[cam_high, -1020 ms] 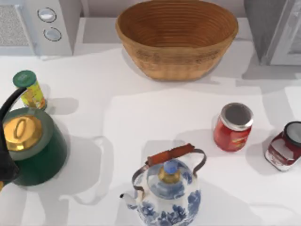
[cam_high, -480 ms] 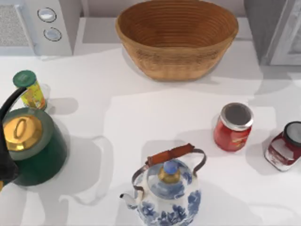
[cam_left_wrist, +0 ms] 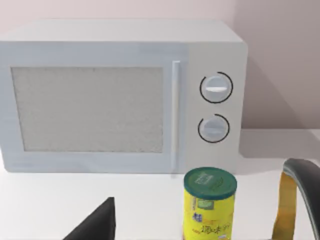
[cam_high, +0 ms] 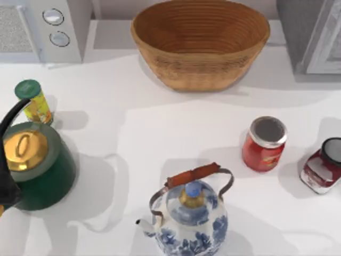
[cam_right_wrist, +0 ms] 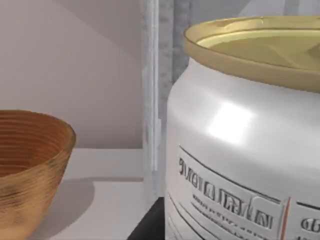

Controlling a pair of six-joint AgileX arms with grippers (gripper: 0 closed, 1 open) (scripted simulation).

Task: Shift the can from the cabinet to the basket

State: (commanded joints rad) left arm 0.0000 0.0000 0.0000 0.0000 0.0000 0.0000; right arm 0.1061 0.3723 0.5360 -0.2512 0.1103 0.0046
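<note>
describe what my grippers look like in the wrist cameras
The left gripper appears as a matte, near-black wedge tapering to a point, with a plain surface. The right gripper appears as a similar flat black piece with a slanted edge. Too little of either is in frame to tell about cables or markings.

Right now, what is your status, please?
Right arm close to can, by cabinet. Left arm parked near canister. Nothing in basket.

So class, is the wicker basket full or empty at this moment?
Empty: the top view looks straight into the basket, and only its bare ribbed rings show inside, with no can in it.
</note>
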